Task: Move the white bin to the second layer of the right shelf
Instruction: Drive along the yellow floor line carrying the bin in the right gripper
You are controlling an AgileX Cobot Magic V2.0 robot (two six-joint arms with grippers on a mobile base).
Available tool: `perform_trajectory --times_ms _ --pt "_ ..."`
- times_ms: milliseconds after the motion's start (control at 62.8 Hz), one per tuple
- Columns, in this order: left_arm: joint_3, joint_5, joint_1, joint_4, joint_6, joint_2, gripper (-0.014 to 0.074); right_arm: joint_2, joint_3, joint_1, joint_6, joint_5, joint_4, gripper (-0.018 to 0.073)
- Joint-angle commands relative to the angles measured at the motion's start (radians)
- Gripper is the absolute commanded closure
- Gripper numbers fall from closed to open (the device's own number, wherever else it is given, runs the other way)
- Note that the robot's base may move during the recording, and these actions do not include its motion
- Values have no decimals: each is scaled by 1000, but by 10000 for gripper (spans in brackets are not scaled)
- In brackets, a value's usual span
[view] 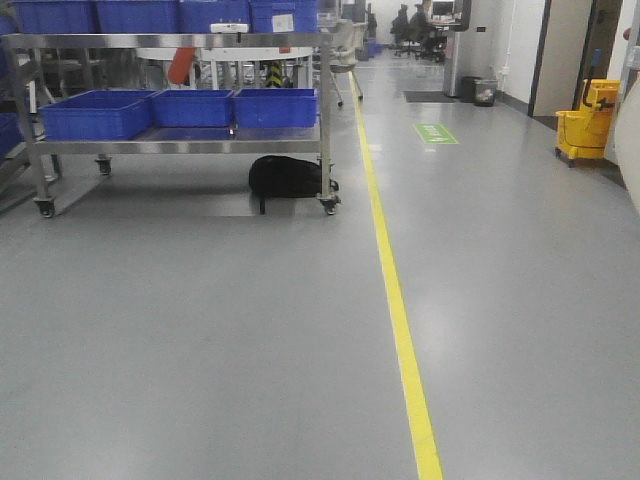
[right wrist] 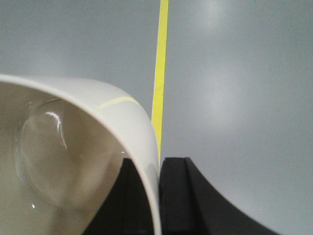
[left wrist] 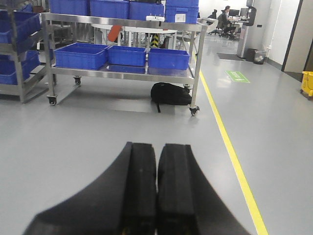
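The white bin [right wrist: 73, 147] fills the lower left of the right wrist view, its glossy cream wall curving down between the two black fingers. My right gripper [right wrist: 157, 169] is shut on that wall, one finger inside the bin and one outside, carried above the grey floor. In the left wrist view my left gripper [left wrist: 156, 152] is shut with nothing in it, its pads touching, pointing toward a steel cart. The right shelf second layer is out of view.
A wheeled stainless cart [view: 180, 145] with blue crates [view: 95, 112] stands ahead at left, a black bag [view: 287, 176] under it. A yellow floor line [view: 395, 300] runs forward. A yellow mop bucket [view: 587, 122] sits at far right. More steel racks with blue crates [left wrist: 17, 49] stand left.
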Motion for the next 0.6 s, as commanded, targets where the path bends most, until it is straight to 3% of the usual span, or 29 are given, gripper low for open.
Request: perform_trajectory --times_ms 0,589 --pt "28 -87 -6 -1 -5 -19 512 2 -31 -1 1 -87 -2 504" --pt "28 -87 -6 -1 -5 -19 512 2 -31 -1 1 -87 -2 504"
